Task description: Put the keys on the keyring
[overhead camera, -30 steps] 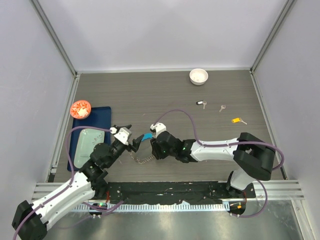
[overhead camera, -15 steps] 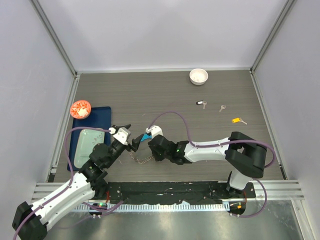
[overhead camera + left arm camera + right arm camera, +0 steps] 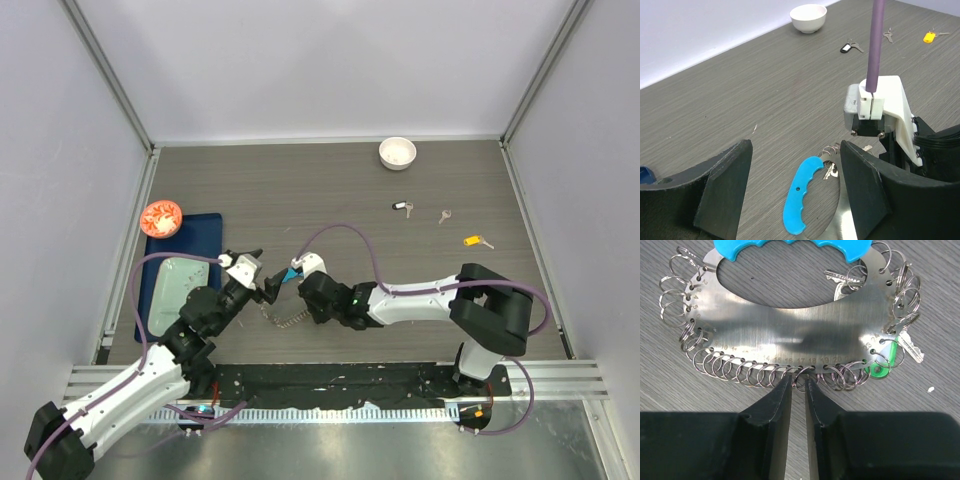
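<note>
1 keyring [image 3: 790,335]. 3 loose keys: 1 black-tag key [image 3: 402,207], 1 plain key [image 3: 444,214], 1 yellow-tag key [image 3: 476,241]. Min. 2 more on ring, incl. 1 green-tag key [image 3: 879,366]. 1 white bowl [image 3: 397,152], 1 blue mat [image 3: 205,235].

The left gripper [image 3: 796,150] is seen at 6 o'clock with its jaws set wide apart, and the blue handle of the keyring [image 3: 796,205] is laid between them on the grey table [image 3: 765,85]. Small rings and what may be a key are bunched at the handle's upper end. A white bowl [image 3: 808,16] is placed at 12 o'clock, a black-tagged key [image 3: 846,48], a plain key [image 3: 888,35] and a yellow-tagged key [image 3: 930,36] are scattered towards 1 o'clock, and the right arm's white wrist housing [image 3: 885,102] with its purple cable [image 3: 876,45] is found at 3 o'clock.
</note>
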You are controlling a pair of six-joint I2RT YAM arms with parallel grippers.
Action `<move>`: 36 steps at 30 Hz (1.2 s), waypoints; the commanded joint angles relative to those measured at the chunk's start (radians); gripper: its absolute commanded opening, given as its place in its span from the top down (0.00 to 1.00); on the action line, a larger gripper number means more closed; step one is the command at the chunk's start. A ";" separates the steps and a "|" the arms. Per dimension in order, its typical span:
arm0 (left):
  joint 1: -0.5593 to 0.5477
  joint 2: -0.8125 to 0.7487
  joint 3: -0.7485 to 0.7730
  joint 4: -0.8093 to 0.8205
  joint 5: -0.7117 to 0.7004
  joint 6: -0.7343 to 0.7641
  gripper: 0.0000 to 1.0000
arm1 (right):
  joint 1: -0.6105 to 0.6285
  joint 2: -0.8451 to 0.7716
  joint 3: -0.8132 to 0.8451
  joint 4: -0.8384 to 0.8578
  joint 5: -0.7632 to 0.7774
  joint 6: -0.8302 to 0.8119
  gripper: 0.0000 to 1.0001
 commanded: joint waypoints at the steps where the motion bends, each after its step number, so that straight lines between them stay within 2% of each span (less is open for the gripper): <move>1: 0.003 0.002 0.026 0.030 0.002 -0.002 0.25 | 0.014 0.018 0.037 0.019 0.008 -0.026 0.76; 13: 0.003 -0.007 0.026 0.026 0.006 -0.002 0.25 | 0.027 0.029 0.052 0.001 0.051 -0.041 0.77; 17: 0.002 -0.012 0.025 0.024 0.006 -0.001 0.25 | 0.027 -0.011 0.049 -0.021 0.066 -0.070 0.91; 21: 0.003 -0.010 0.025 0.026 0.014 -0.002 0.25 | 0.027 -0.071 0.034 -0.024 0.080 -0.129 0.96; 25: 0.003 0.002 0.026 0.027 0.020 -0.002 0.24 | 0.026 -0.112 0.025 -0.024 0.082 -0.216 0.99; 31: 0.003 0.001 0.028 0.029 0.054 0.002 0.24 | 0.021 -0.175 0.032 -0.042 0.073 -0.395 0.99; 36: 0.003 -0.021 0.025 0.035 0.178 0.018 0.24 | 0.008 -0.253 0.028 -0.056 0.044 -0.622 0.99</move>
